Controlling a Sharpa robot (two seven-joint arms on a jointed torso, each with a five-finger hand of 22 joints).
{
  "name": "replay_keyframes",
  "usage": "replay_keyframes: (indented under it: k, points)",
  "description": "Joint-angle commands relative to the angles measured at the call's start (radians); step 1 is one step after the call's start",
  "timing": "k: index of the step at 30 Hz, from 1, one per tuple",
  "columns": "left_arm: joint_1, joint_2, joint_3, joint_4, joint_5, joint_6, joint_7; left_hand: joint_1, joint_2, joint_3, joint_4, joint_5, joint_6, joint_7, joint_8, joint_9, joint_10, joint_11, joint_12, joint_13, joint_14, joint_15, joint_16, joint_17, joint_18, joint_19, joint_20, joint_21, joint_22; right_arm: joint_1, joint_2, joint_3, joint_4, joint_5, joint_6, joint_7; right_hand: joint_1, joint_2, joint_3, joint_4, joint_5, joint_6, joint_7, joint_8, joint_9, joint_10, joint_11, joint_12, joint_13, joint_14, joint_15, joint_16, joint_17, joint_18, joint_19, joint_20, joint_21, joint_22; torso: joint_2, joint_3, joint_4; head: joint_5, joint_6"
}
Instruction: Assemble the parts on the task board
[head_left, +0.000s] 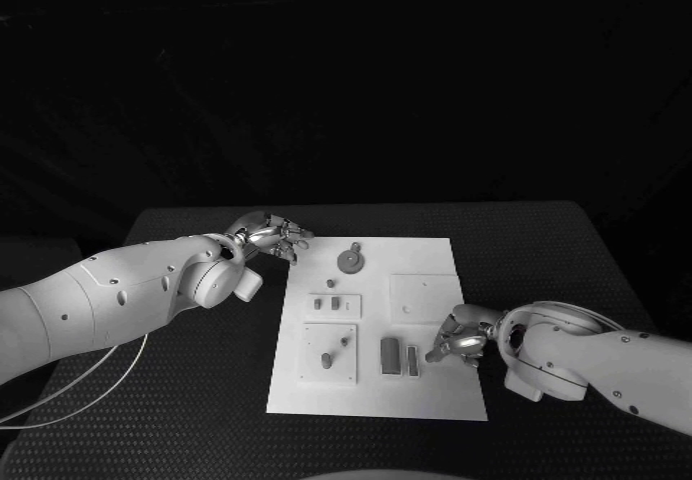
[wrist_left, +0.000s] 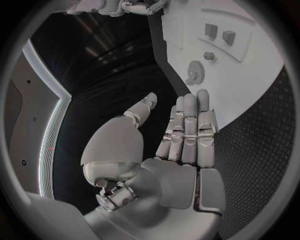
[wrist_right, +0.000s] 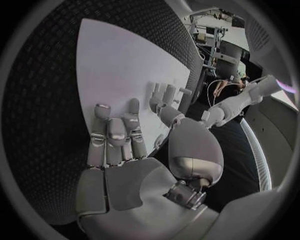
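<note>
Item: flat white rectangular task board (head_left: 433, 395), lying lengthwise in the middle of the black, finely dimpled tabletop (head_left: 562, 250). Surface smooth and matt; raised square and oblong white plates sit on it.

Parts, grey:
- round toothed gear-like part (head_left: 351, 261), at the far end of the board, left of centre; a small dark piece lies just beyond it.
- two small upright pegs (head_left: 329, 302) on a low oblong plate, below the gear.
- two small slanted pieces (head_left: 336, 351) on a larger square plate near the board's left edge.
- two upright rectangular blocks (head_left: 398, 357), one wider and one narrower, side by side near the board's middle, just beside the right hand.
- plain square white plate (head_left: 424, 297) with tiny holes, on the board's right half.

Left hand (head_left: 270, 236): silver, jointed metal, on a white arm, at the board's far left corner. The left wrist view shows its fingers (wrist_left: 190, 127) straight and pressed side by side, thumb apart, nothing in the palm; the gear part (wrist_left: 195, 72) lies ahead of the fingertips.

Right hand (head_left: 464, 337): silver, at the board's right edge, fingers toward the blocks. In the right wrist view its fingers (wrist_right: 115, 137) extend close together over the white board (wrist_right: 119, 65), thumb set aside, holding nothing; whether the fingertips touch the board cannot be told.
</note>
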Motion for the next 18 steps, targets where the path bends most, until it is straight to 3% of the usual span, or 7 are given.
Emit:
replay_keyframes:
  k: [1,4,7,9,14,17,18]
  points:
    - [0.001,0.006,0.001,-0.008,0.033,0.000,0.015,-0.008,-0.001,-0.001,0.007,-0.004,0.002,0.003,0.003,-0.001,-0.006,0.000,0.001,0.001,0.001,0.001,-0.006,0.001,0.019,0.006,0.003,-0.004,0.001,0.020,-0.002,0.003,-0.052,0.202,-0.048,0.172,0.019,-0.018,-0.004,0.006,0.000,-0.051,0.033,-0.018,-0.007,-0.023,0.021,0.002,0.008,-0.020,0.016,-0.001,0.003,0.013,-0.015,0.009,-0.004,0.019,-0.001,-0.0004,-0.0011,-0.005,0.024]
    - [0.001,0.011,0.001,-0.018,0.045,-0.010,0.024,-0.009,-0.002,-0.001,0.008,-0.004,0.002,0.003,0.004,0.000,-0.006,0.001,0.001,0.002,-0.001,0.001,-0.007,0.001,0.018,0.004,0.003,-0.006,0.001,0.037,0.014,0.011,-0.122,0.332,-0.088,0.303,0.036,-0.016,-0.011,-0.001,0.000,-0.064,0.039,-0.018,-0.004,-0.040,0.026,0.007,0.013,-0.032,0.022,0.000,0.005,0.013,-0.026,0.015,-0.005,0.020,-0.004,-0.0008,-0.0035,-0.011,0.049]
    - [0.001,0.020,0.001,-0.033,0.067,-0.017,0.031,-0.010,-0.001,-0.002,0.009,-0.004,0.007,0.001,0.007,0.001,-0.005,0.001,0.002,0.002,-0.007,0.002,-0.012,0.001,0.017,-0.002,0.004,-0.010,0.001,0.045,0.038,0.039,-0.208,0.426,-0.103,0.403,0.058,0.011,-0.017,-0.023,-0.001,-0.075,0.044,-0.018,-0.002,-0.064,0.031,0.001,0.011,-0.063,0.028,-0.018,-0.002,0.011,-0.061,0.028,-0.019,0.019,-0.008,-0.0012,-0.0060,-0.021,0.085]
    - [0.002,0.025,0.001,-0.045,0.079,-0.021,0.038,-0.012,0.002,0.001,0.010,-0.004,0.013,-0.002,0.010,0.002,-0.003,0.002,0.003,0.004,-0.024,0.006,-0.031,-0.007,0.013,-0.021,0.009,-0.021,-0.005,0.063,0.060,0.045,-0.283,0.473,-0.081,0.468,0.064,0.029,-0.026,-0.041,0.000,-0.081,0.047,-0.017,0.000,-0.079,0.034,-0.006,0.006,-0.081,0.031,-0.030,-0.008,0.010,-0.082,0.038,-0.028,0.018,-0.016,-0.0022,-0.0082,-0.027,0.110]
    - [0.013,0.059,0.002,-0.112,0.105,-0.018,0.064,-0.016,0.008,0.014,0.009,-0.004,0.022,-0.010,0.016,0.003,0.006,0.004,0.005,0.007,-0.069,0.029,-0.121,-0.047,-0.001,-0.099,0.029,-0.025,-0.048,0.070,0.154,0.082,-0.504,0.535,-0.057,0.546,0.084,0.079,-0.013,-0.072,0.001,-0.109,0.060,-0.017,0.003,-0.154,0.053,-0.168,-0.128,-0.201,0.055,-0.200,-0.093,-0.012,-0.218,0.089,-0.144,-0.024,-0.038,-0.0075,-0.0153,-0.045,0.197]
    - [0.029,0.089,0.003,-0.172,0.117,-0.005,0.077,-0.020,0.014,0.022,0.005,-0.003,0.019,-0.017,0.015,0.002,-0.003,0.008,-0.001,0.003,-0.103,0.052,-0.187,-0.075,-0.007,-0.157,0.050,-0.026,-0.084,0.070,0.222,0.104,-0.635,0.571,-0.039,0.587,0.089,0.101,0.011,-0.076,0.001,-0.144,0.089,-0.026,-0.001,-0.181,0.080,-0.359,-0.290,-0.286,0.114,-0.411,-0.200,-0.039,-0.343,0.126,-0.262,-0.078,-0.054,-0.0107,-0.0207,-0.042,0.224]
    - [0.034,0.097,0.003,-0.190,0.122,0.000,0.081,-0.022,0.016,0.025,0.003,-0.003,0.013,-0.018,0.012,0.001,-0.015,0.013,-0.004,-0.001,-0.117,0.063,-0.215,-0.086,-0.008,-0.181,0.060,-0.026,-0.101,0.069,0.240,0.110,-0.668,0.587,-0.032,0.599,0.092,0.107,0.019,-0.079,0.001,-0.161,0.096,-0.031,-0.004,-0.187,0.093,-0.444,-0.363,-0.319,0.159,-0.515,-0.252,-0.055,-0.403,0.143,-0.315,-0.103,-0.059,-0.0118,-0.0233,-0.039,0.238]
